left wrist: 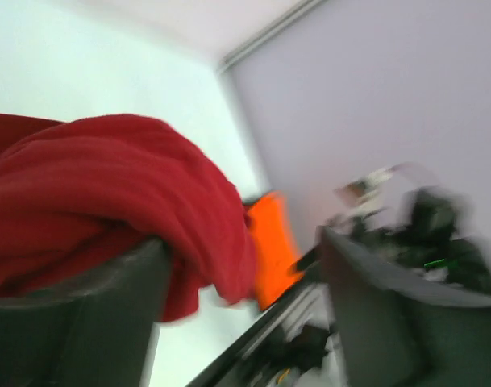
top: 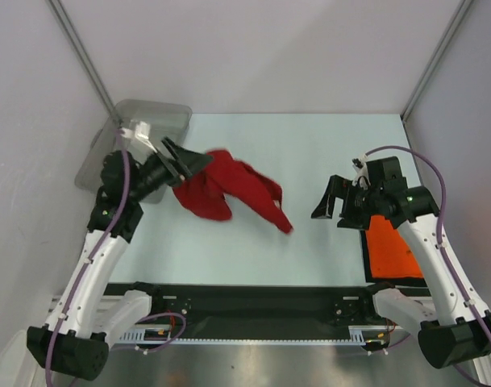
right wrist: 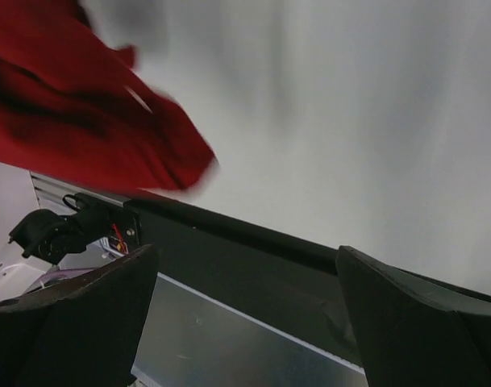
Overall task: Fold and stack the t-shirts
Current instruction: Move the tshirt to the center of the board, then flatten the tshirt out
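The dark red t-shirt [top: 229, 189] is crumpled in the air above the table, left of the table's middle, one end trailing toward the centre. My left gripper [top: 187, 161] is at its left end with its jaws wide apart. In the blurred left wrist view the red cloth [left wrist: 108, 185] is beyond the left finger [left wrist: 76, 314] and is not pinched; the left gripper [left wrist: 241, 322] is open. The bright orange t-shirt [top: 390, 246] lies flat at the right edge, partly under the right arm, and its orange cloth [left wrist: 271, 242] also shows from the left wrist. My right gripper [top: 332, 205] hangs open and empty right of the red shirt [right wrist: 76, 121].
A translucent grey tub [top: 160, 117] sits at the table's far left corner, behind the left arm. The black front rail [top: 253, 298] runs along the near edge. Walls close in the left, right and back sides.
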`<state>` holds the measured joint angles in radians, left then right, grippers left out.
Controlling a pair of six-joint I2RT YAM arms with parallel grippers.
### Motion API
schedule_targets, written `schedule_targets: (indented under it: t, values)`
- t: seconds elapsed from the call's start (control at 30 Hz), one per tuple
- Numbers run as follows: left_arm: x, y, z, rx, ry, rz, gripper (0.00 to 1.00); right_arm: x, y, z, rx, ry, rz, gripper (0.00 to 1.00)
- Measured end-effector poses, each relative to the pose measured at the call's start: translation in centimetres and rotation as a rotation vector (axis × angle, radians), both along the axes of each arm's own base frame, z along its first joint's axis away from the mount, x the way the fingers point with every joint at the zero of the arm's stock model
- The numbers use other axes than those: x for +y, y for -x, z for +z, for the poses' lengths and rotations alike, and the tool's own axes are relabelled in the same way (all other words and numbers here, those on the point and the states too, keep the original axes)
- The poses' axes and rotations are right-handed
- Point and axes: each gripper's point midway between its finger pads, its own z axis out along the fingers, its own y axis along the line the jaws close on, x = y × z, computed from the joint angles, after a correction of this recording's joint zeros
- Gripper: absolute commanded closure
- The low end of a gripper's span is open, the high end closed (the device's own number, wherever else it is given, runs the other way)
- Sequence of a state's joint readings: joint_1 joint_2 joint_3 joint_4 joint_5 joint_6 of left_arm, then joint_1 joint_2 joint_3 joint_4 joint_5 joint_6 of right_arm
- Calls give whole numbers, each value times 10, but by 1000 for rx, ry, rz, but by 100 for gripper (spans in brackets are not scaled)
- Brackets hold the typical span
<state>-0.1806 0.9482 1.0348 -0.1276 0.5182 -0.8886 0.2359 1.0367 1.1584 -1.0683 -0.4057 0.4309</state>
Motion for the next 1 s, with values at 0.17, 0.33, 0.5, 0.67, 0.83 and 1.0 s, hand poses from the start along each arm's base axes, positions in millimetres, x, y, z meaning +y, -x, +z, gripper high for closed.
schedule_targets:
  t: [0.17, 0.33, 0.5, 0.67, 0.83, 1.0]
  values:
    - [-11, 32, -135, 332, -215, -44, 3, 1, 15, -21, 38, -9, 8, 0]
    - [15, 71, -193, 490, -398, -11, 15, 17, 17, -52, 105, -35, 47, 14]
    - [25, 77, -215, 530, -495, -13, 24, 52, 4, -81, 162, -34, 155, 21]
    - [37, 71, -261, 666, -631, -12, 16, 86, 5, -121, 225, 25, 279, 20]
    - [58, 58, -273, 693, -734, 43, 56, 114, -12, -147, 239, 109, 368, 27]
    - [70, 24, -278, 699, -781, 63, 37, 145, -62, -149, 168, 119, 396, 36]
